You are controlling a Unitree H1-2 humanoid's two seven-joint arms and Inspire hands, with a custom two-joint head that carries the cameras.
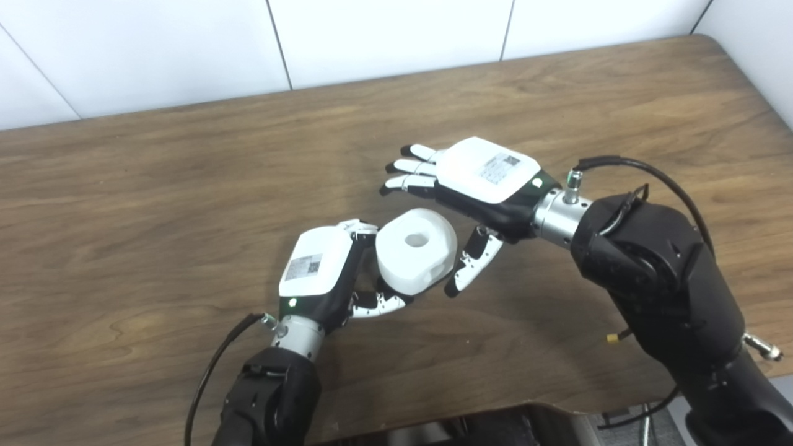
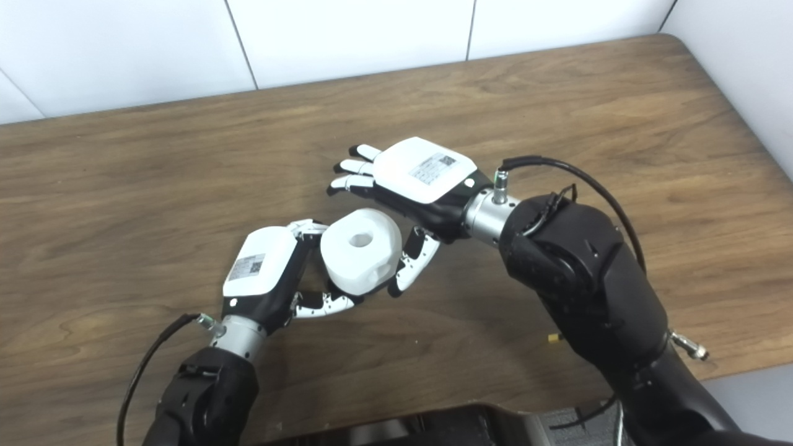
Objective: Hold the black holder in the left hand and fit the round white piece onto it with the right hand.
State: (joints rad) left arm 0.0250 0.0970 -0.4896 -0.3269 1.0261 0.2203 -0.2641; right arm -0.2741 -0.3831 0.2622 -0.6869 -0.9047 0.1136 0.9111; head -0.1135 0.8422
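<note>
The round white piece [image 1: 416,253], a thick disc with a hole in its top, sits in my left hand [image 1: 317,267] near the table's middle. That hand's fingers curl around and under it, so it is shut on the piece. A black edge of the holder shows under the piece, at its lower right; the rest is hidden by the piece and by the fingers. My right hand [image 1: 486,176] hovers just right of and behind the piece, open, with its fingers [image 1: 412,167] stretched out to the left. Its thumb [image 1: 472,260] hangs down close beside the piece's right side; I cannot tell if they touch.
Both hands work over a brown wooden table [image 1: 155,186] against a white tiled wall [image 1: 372,37]. The table's front edge [image 1: 433,409] runs just below the forearms, and its right edge lies near the wall corner at the far right.
</note>
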